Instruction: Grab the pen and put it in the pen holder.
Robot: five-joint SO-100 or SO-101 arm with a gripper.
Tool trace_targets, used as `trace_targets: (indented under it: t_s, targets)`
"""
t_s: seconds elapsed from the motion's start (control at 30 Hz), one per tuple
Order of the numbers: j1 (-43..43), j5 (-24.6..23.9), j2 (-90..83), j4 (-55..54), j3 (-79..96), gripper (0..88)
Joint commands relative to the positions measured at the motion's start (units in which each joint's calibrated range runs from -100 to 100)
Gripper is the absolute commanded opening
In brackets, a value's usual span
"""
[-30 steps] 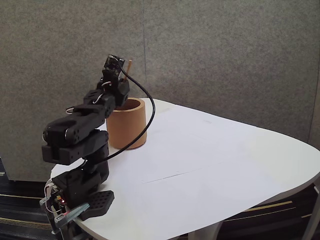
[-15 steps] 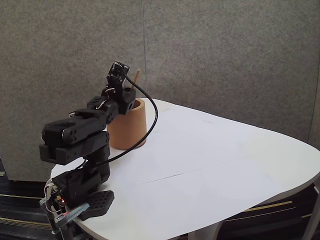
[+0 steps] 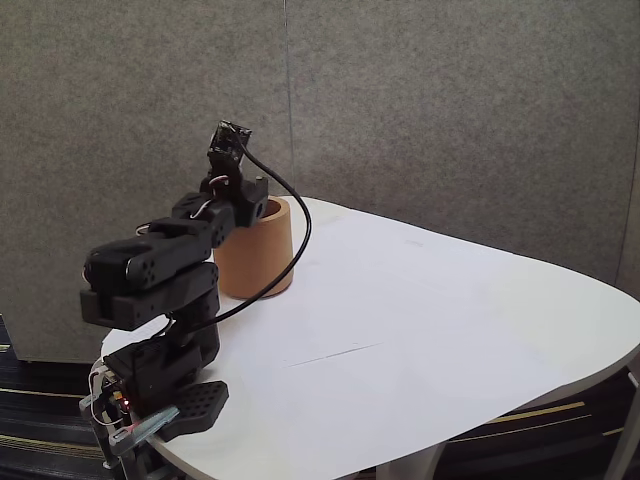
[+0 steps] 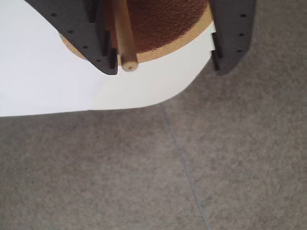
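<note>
Nearing the finish, I'd say: the gripper (image 4: 165,67) hangs with jaws spread wide, and the pen (image 4: 125,36), a smooth tan dowel, leans loose against the finger at nine o'clock, over the pen holder (image 4: 168,26), a thick-walled, fuzzy brown cardboard tube. Only pulling away remains.

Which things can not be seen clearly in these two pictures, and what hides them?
- Lower part of the pen: wrist view, cut off by the top edge.
- Inside bottom of the pen holder: fixed view, hidden by its own wall and the arm.
- Pincer fingertips: fixed view, hidden behind the wrist.
- Whether the pen rests free or sticks to the left finger: wrist view, cannot tell.
</note>
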Motion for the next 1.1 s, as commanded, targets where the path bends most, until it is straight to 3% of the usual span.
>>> trace_targets:
  t_s: [0.0, 0.37, 0.77, 0.9, 0.97, 1.07]
  targets:
    - [-1.12, 0.2, -0.47, -1.02, 0.45, 37.9]
    - [-0.46, 0.2, -1.85, -1.1, -3.61, 37.9]
    - [-0.39, -0.32, -2.82, 0.08, -29.78, 37.3]
    - [-0.24, -0.43, -2.74, 7.71, -40.16, 37.3]
    - [0.86, -3.01, -2.74, 13.22, -43.32, 37.3]
    - [6.49, -10.54, -2.74, 21.78, -45.13, 37.3]
